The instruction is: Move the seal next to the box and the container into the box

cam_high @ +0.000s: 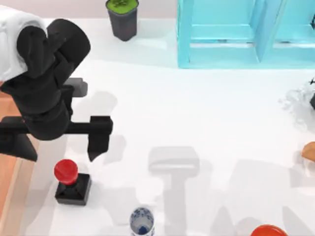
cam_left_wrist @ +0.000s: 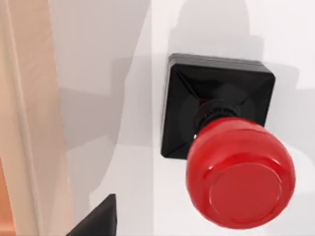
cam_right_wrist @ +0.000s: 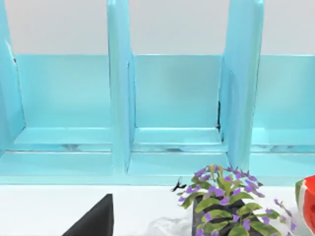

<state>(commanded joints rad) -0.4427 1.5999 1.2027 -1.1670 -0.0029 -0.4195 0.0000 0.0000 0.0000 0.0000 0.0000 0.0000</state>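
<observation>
The seal [cam_high: 72, 182], a glossy red knob on a black square base, stands upright on the white table just right of the box's light-wood rim [cam_high: 15, 191]. My left gripper [cam_high: 56, 142] hovers above and slightly behind it, open wide, with nothing between its fingers. The left wrist view shows the seal [cam_left_wrist: 240, 181] close up, the box rim [cam_left_wrist: 29, 123] beside it and one fingertip [cam_left_wrist: 98, 219]. The container [cam_high: 142, 222], a small white cup with blue flowers, stands at the table's front edge, right of the seal. In the right wrist view one black fingertip [cam_right_wrist: 96, 219] of my parked right gripper sits far off centre.
A dark grey pot with a green top [cam_high: 122, 18] stands at the back. A turquoise shelf unit [cam_high: 246, 34] fills the back right. A purple-flowered plant [cam_right_wrist: 224, 201] sits before the shelf. A red-orange round object [cam_high: 268, 231] lies at the front right.
</observation>
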